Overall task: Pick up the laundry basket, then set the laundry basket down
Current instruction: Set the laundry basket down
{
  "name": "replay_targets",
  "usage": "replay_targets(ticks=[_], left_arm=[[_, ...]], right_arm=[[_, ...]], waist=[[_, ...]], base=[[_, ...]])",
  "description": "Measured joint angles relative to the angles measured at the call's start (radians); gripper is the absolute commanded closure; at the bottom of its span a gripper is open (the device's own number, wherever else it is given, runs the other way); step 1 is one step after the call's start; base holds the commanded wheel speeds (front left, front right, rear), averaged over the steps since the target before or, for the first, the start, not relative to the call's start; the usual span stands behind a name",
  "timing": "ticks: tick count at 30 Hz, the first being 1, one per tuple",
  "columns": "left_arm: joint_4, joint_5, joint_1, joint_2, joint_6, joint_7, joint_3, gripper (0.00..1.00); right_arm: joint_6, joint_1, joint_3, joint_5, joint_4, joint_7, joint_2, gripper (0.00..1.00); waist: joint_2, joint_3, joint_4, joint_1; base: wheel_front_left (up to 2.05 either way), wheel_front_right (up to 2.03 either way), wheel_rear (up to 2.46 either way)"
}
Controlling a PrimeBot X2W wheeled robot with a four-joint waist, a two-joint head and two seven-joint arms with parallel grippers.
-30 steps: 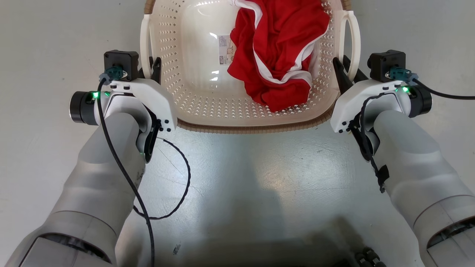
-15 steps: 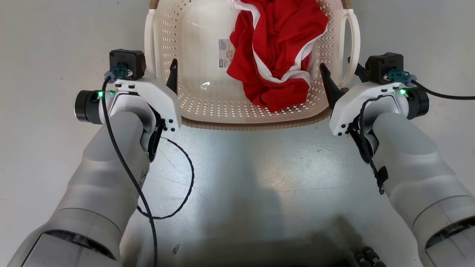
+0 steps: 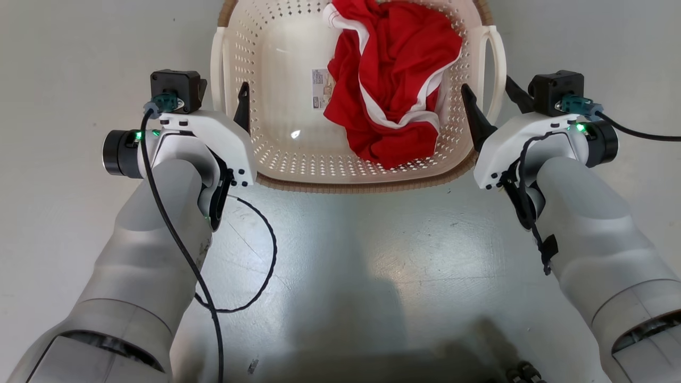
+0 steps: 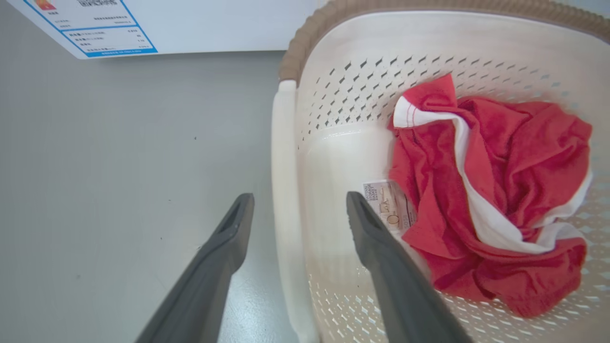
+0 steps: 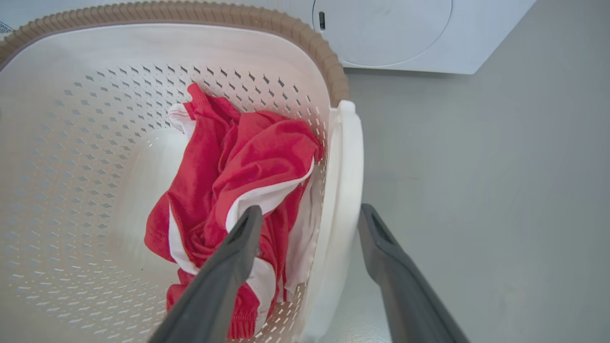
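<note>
The cream perforated laundry basket (image 3: 362, 185) with its brown rim rests on the grey floor just ahead of both arms, a label sticker (image 3: 319, 89) on its floor. My left gripper (image 3: 226, 100) is open, one finger inside the basket and one outside its left loop handle (image 3: 216, 64). In the left wrist view the left gripper (image 4: 300, 199) straddles that handle (image 4: 282, 181) with gaps on both sides. My right gripper (image 3: 489, 91) is open around the right handle (image 3: 499, 58); the right wrist view shows this gripper (image 5: 310, 210) astride the handle (image 5: 345, 181).
A crumpled red and white garment (image 3: 393, 80) lies in the basket's right half. A white washer (image 5: 381, 28) stands beyond the basket, its labelled panel (image 4: 95, 24) at the left. A black cable (image 3: 266, 255) hangs in a loop off my left arm.
Both grippers, a second ago shut at the basket's handles, have opened and now straddle them. The basket looks slightly smaller and has shifted down the view.
</note>
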Motion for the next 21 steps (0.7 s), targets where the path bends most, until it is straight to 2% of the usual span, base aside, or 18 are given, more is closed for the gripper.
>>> replay_targets(ticks=[21], left_arm=[[-0.057, 0.0, 0.102, 0.001, 0.001, 0.0, 0.061, 0.0]], right_arm=[[0.0, 0.066, -0.091, -0.084, -0.08, 0.0, 0.001, 0.0]], waist=[[0.0, -0.15, -0.007, 0.0]], base=[[0.0, 0.0, 0.0]])
